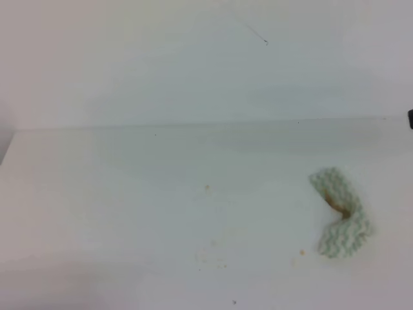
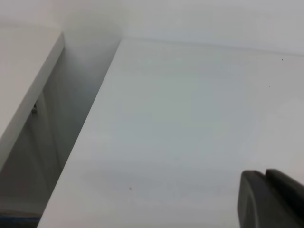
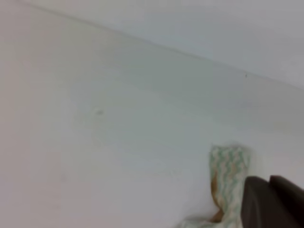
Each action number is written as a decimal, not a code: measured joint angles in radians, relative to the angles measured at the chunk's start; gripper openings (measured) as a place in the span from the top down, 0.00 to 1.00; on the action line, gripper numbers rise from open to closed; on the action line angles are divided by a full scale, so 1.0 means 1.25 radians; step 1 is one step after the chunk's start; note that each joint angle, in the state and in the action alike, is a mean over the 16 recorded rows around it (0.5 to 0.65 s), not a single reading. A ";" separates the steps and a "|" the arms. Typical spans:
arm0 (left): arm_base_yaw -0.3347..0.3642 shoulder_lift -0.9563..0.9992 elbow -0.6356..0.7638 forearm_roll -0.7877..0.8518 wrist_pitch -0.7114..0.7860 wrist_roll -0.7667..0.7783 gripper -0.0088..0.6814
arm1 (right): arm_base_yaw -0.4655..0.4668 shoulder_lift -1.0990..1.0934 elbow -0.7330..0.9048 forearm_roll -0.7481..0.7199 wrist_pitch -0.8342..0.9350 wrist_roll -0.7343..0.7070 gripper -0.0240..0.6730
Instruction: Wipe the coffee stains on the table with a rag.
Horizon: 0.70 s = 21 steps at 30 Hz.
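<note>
The rag (image 1: 339,213), a thin cloth with a pale green-and-white zigzag pattern, lies crumpled and twisted on the smooth white tabletop (image 1: 129,194), brown-stained at its pinched middle (no writing shows anywhere). Faint orange-brown coffee stains (image 1: 207,188) speck the tabletop left of the rag. The right claw (image 3: 273,202), dark and clenched on nothing, sits well away from the rag, off to the right; they don't touch.

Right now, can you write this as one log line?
rag: crumpled, brown-stained, lying free on table | coffee stains: faint specks left | right gripper: shut, away from rag
</note>
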State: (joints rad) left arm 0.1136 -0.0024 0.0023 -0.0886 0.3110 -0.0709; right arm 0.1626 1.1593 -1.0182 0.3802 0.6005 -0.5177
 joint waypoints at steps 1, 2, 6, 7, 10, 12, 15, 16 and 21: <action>0.000 0.000 0.000 0.000 0.000 0.000 0.99 | 0.000 -0.031 0.004 -0.003 0.011 0.003 0.95; 0.000 0.000 0.000 0.000 0.000 0.000 0.99 | 0.000 -0.062 0.009 -0.007 0.020 0.006 0.96; 0.000 0.000 0.000 0.000 0.000 0.000 0.99 | 0.000 -0.188 0.050 -0.030 0.034 0.027 0.96; 0.000 0.000 0.000 0.000 0.000 0.000 0.99 | 0.000 -0.221 0.065 -0.036 0.031 0.033 0.96; 0.000 0.000 0.000 0.000 0.000 0.000 0.99 | 0.000 -0.318 0.126 -0.055 0.000 0.050 0.96; 0.000 0.000 0.000 0.000 0.000 0.000 0.99 | 0.000 -0.379 0.179 -0.067 -0.042 0.061 0.96; 0.000 0.001 -0.002 0.000 0.001 0.000 0.99 | 0.000 -0.458 0.271 -0.083 -0.132 0.076 0.96; 0.000 0.001 -0.002 0.000 0.001 0.000 0.99 | 0.000 -0.480 0.304 -0.087 -0.167 0.080 0.96; 0.000 0.001 -0.002 0.000 0.001 0.000 0.99 | 0.000 -0.557 0.456 -0.094 -0.364 0.087 0.96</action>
State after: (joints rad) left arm 0.1136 -0.0008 0.0000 -0.0886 0.3120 -0.0709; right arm 0.1626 0.4630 -0.4488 0.2625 0.1450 -0.4085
